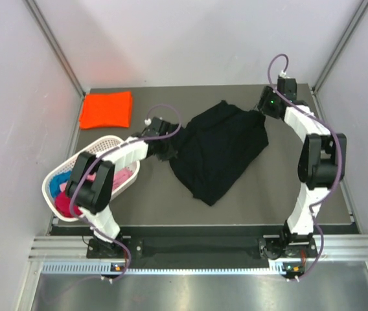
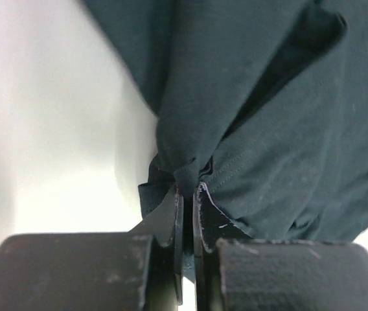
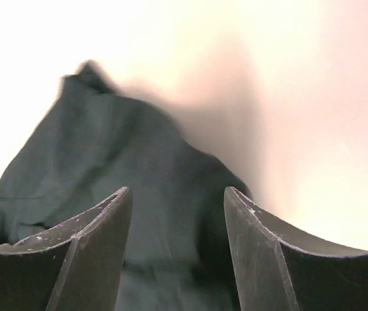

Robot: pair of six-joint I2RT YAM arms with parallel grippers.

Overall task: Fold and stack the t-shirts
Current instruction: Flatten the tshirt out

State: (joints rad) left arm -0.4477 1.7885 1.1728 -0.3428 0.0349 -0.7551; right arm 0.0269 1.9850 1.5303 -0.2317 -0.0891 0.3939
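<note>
One black t-shirt (image 1: 219,152) rumpled on counter (image 1: 268,194), left edge pinched in left claw (image 2: 187,192); right claw (image 3: 177,194) parted wide. One orange t-shirt (image 1: 107,109) folded, one white basket (image 1: 114,140).

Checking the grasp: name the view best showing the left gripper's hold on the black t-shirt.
Left wrist: the left gripper is shut on a bunched fold of the black t-shirt. Top external shows only it meeting the shirt's edge; right wrist shows cloth, no grip.
</note>
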